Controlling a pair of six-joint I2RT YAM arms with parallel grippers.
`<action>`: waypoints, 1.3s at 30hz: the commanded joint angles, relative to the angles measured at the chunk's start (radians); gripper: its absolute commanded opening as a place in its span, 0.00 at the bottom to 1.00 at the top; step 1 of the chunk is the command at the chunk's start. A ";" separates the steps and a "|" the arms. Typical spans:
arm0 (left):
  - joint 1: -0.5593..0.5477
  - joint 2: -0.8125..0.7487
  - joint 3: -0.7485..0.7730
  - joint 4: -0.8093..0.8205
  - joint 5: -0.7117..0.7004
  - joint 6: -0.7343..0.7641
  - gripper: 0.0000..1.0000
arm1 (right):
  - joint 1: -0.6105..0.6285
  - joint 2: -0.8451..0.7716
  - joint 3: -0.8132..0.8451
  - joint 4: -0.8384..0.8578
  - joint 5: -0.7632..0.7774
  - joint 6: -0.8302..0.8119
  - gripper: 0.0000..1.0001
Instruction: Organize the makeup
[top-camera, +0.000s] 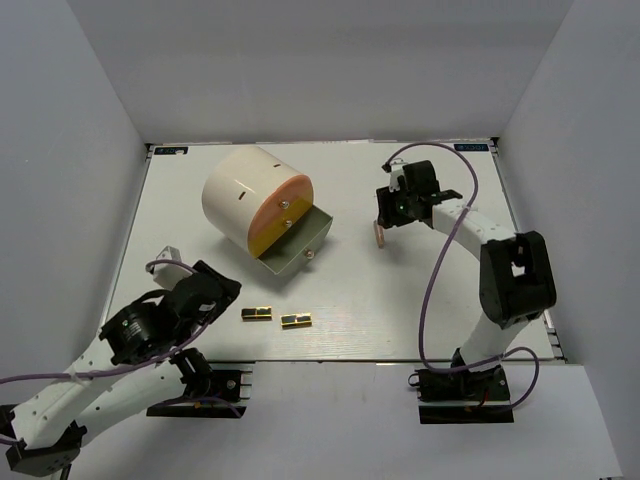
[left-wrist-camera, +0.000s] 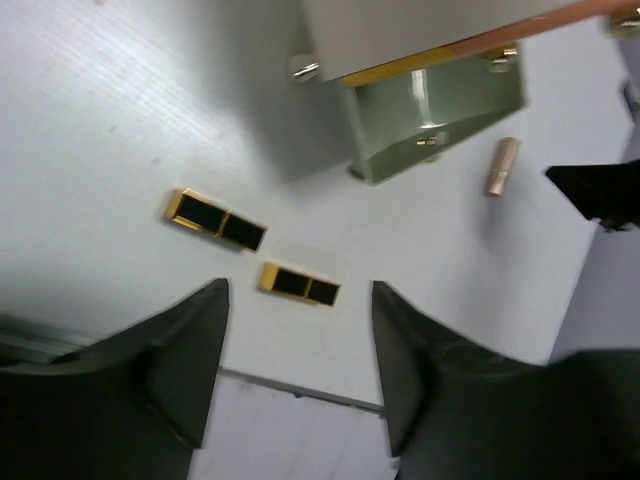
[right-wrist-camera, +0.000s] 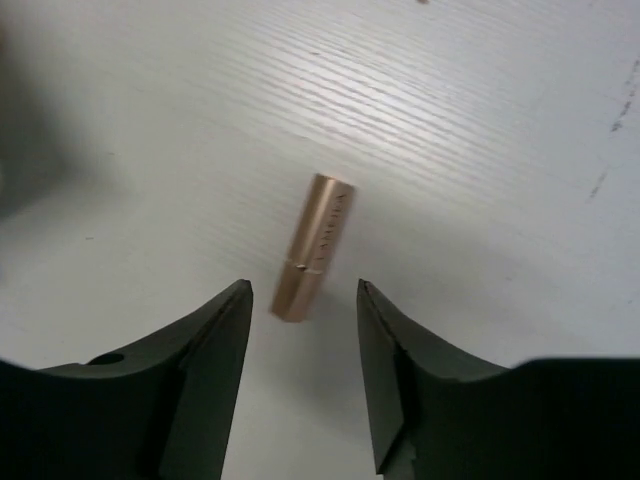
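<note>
Top external view: the right end effector (top-camera: 385, 218) hangs just above the rose-gold lipstick (top-camera: 380, 235). The lipstick lies alone on the surface (top-camera: 440, 300), to the right of the open drawer (top-camera: 300, 242) of the cream cylinder (top-camera: 240, 195). Two gold-and-black cases (top-camera: 257, 313) lie side by side near the front edge. The left end effector (top-camera: 222, 295) is just beside them, on their left.

Left wrist view: the dark fingers (left-wrist-camera: 195, 350) of the left arm are spread apart and hold nothing. One case lies between their tips and the other a little to the left. The drawer is further away and looks empty as far as one can see inside.

Right wrist view: the fingers (right-wrist-camera: 205, 370) are also apart, with nothing held. The near end of the lipstick sits in the gap between the tips, and its body is tilted a little against their line.

I think the step in hand is to grasp the lipstick, probably to bring it to the drawer. To do it well, the wrist should turn slightly so the pads face the long sides squarely. Then it should move forward and down until the pads are around the middle of the body, not the end. The tube is round and smooth, so it may roll or slip out; a slow closing will help.
</note>
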 joint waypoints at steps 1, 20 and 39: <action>0.002 0.068 -0.010 -0.183 0.026 -0.187 0.72 | -0.025 0.082 0.094 -0.086 0.049 -0.078 0.53; 0.002 0.174 -0.113 -0.101 0.094 -0.292 0.95 | -0.027 0.350 0.294 -0.178 -0.002 -0.126 0.50; 0.002 0.208 -0.249 0.070 0.127 -0.332 0.98 | -0.042 0.193 0.326 -0.250 -0.493 -0.282 0.00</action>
